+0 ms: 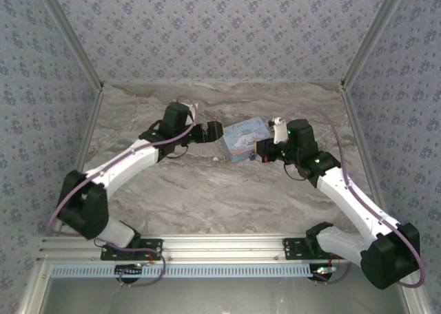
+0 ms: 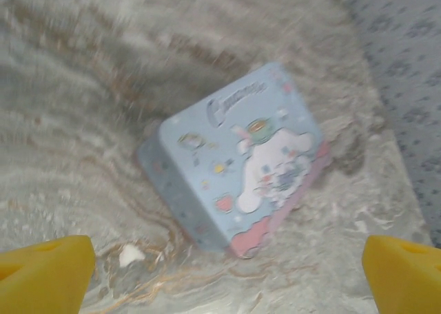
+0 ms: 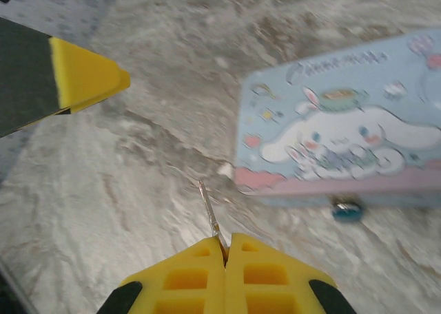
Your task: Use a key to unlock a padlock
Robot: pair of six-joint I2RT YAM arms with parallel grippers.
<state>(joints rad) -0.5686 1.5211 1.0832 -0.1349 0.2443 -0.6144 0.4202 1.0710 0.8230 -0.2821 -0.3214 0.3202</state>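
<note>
We see the table (image 1: 207, 190) as stone-look, marbled grey and brown, smooth and matt; the tin (image 3: 331, 121) looks like painted sheet metal with a soft satin print; the padlock (image 3: 346, 209) shows a glossy teal shell, blurred; the key (image 3: 209, 211) is thin bare metal, silvery; the pads (image 3: 200, 279) of the right gripper (image 3: 225, 245) look like matt yellow moulded plastic, gridded; the right arm (image 1: 351, 197) wears smooth white plastic; the walls (image 1: 220, 32) look matt, printed paper or cloth.

Grey-brown marble-look tabletop (image 1: 207, 197), floral blue-grey wallpaper walls (image 1: 220, 25) boxing in the top, left and right of frame, aluminium rail (image 1: 220, 244) along the bottom. Lighting's soft and even.
</note>
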